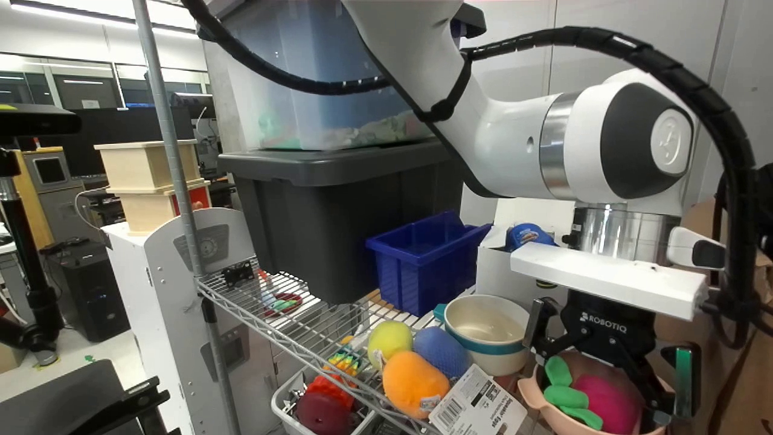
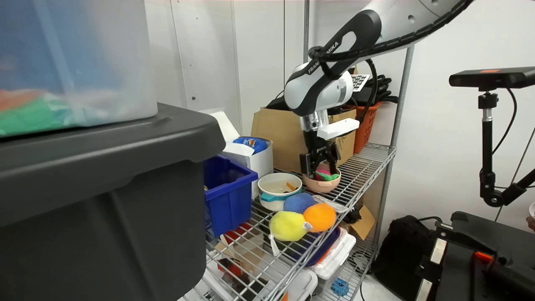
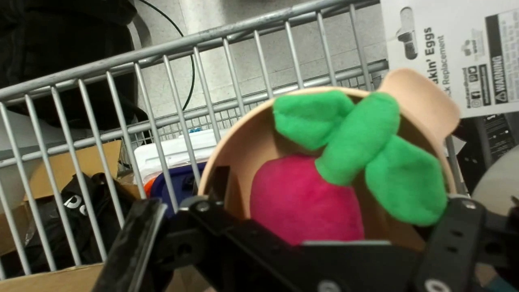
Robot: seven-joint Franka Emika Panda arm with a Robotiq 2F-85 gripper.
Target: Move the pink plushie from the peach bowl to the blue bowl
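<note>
Inside the peach bowl [image 3: 247, 152], right of the cream bowl [image 1: 492, 349]: the pink plushie [image 3: 332, 170]. Soft napped cloth, rounded magenta body, green lobes close to the rim. Peach bowl smooth, round, matte, with a flat tab at its edge. Gripper [image 1: 604, 382] low over it, jaws spread wide apart, plushie below them; whether it touches the rim cannot be told. Cream bowl has a teal band, sits close beside; contact between the two unclear.

Left of that, a blue bin [image 1: 444, 278], hard plastic, square-cornered. Nearer, in both exterior views: a yellow toy [image 2: 286, 225] and an orange toy [image 2: 319, 217], fuzzy and egg-like, plus a blue rounded thing [image 2: 297, 202] with dimpled skin, bunched together. Stiff printed card [image 1: 480, 405] between the orange toy and the peach bowl.

Edges: metal rail [image 3: 162, 52] along the side of the wire shelf [image 2: 372, 156]. In an exterior view, bare wire shows right of the peach bowl, between it and the rail; on the far side a cardboard box [image 2: 276, 136] stands behind. To the left, a dark tote [image 1: 338, 229], translucent bin [image 1: 338, 115] stacked on it.

Surface: thin parallel wires, white lidded container [image 2: 338, 253] showing beneath. Room: pale wall panels [image 2: 209, 62] beyond; at right in an exterior view, a camera bar [image 2: 489, 78] on a black jointed stand [image 2: 487, 142].
</note>
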